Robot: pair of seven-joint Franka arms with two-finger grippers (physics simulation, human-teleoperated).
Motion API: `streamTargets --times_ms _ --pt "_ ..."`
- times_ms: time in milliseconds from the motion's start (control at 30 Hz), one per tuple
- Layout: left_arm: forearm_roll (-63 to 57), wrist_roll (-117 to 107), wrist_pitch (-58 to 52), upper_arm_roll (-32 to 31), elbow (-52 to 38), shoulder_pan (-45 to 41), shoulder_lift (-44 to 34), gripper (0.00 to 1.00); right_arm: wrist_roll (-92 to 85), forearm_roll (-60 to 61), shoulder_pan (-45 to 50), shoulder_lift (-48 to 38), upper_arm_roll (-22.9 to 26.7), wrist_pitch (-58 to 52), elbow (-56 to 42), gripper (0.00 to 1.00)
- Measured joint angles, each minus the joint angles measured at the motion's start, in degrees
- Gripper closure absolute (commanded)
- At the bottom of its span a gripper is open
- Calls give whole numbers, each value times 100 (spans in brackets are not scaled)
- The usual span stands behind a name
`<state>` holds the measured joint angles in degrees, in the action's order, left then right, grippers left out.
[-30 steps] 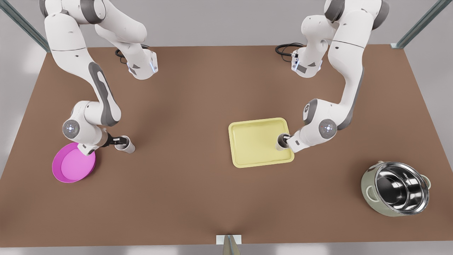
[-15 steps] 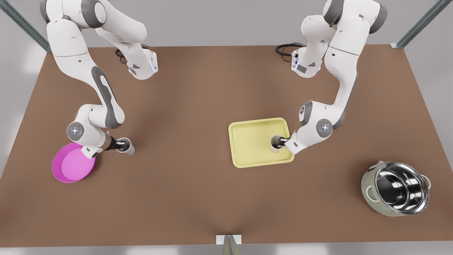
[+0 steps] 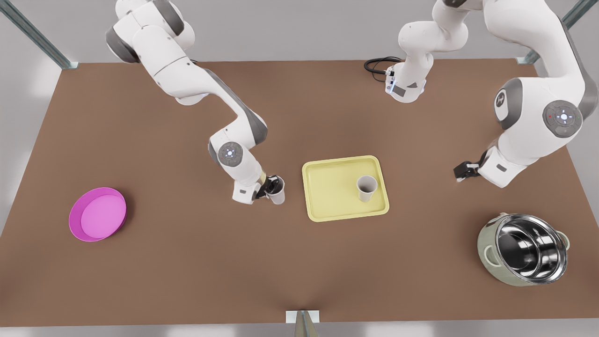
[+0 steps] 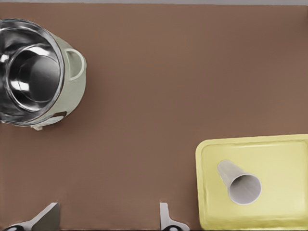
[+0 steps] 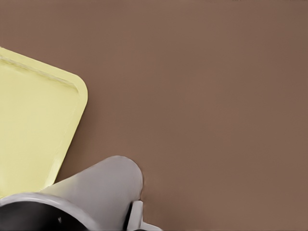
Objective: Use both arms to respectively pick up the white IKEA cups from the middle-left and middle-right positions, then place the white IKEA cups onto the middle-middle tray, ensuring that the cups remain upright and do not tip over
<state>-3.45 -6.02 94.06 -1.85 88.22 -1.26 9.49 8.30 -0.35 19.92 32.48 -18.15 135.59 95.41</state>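
Front view: right gripper [image 3: 270, 186] clamped on held cup [image 3: 277, 191], tray [image 3: 327, 208] just beside it. Left gripper [image 3: 461, 171] spread, empty, well apart from tray cup [image 3: 366, 188], which stands upright on tray.
Left wrist view: fingers [image 4: 48, 217] parted, tray cup ahead on tray.
Right wrist view: held cup between fingers, tray corner near.

Both arms [image 3: 187, 79] are white and round, like fat tubes joined together. Grey bands sit at the bends. Each arm has a round grey cap [image 3: 563, 117] near its end with tiny white-blue lights in it. The left tool [image 3: 461, 172] and the right tool [image 3: 272, 183] are small and dark. Their fingers [image 4: 46, 219] look pale grey up close. A black cable [image 3: 376, 64] curls beside one white base [image 3: 405, 86], which has a thin blue light.
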Motion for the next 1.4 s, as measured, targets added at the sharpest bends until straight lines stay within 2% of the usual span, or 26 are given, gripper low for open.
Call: streamTargets --times_ms 167,300,633,767,800,1233,1333,1400 --pt "54 95 -730 76 -52 -74 13 0 1115 -61 682 946 -4 -100 -1304 79" --pt "75 266 -1003 83 -55 177 55 0 1802 27 835 1605 -45 -422 -2259 79" --pt "246 543 -1222 64 -131 91 300 0 2830 329 1074 2182 -56 -1150 -2766 79" --pt "254 620 -1244 63 -134 109 382 0 3078 333 1373 2330 161 -1175 -3000 79" --pt "254 637 -1247 63 -135 115 388 0 3136 329 1421 2359 199 -1160 -3021 0" --pt "242 793 -1217 65 -136 119 402 0 3699 335 1246 2288 169 -1118 -3018 0" --pt "242 814 -1198 64 -136 113 401 0 3781 479 1227 1956 68 -1169 -2933 0" --pt "243 825 -1190 64 -136 107 401 0 3830 661 1259 1419 28 -1306 -2694 0"
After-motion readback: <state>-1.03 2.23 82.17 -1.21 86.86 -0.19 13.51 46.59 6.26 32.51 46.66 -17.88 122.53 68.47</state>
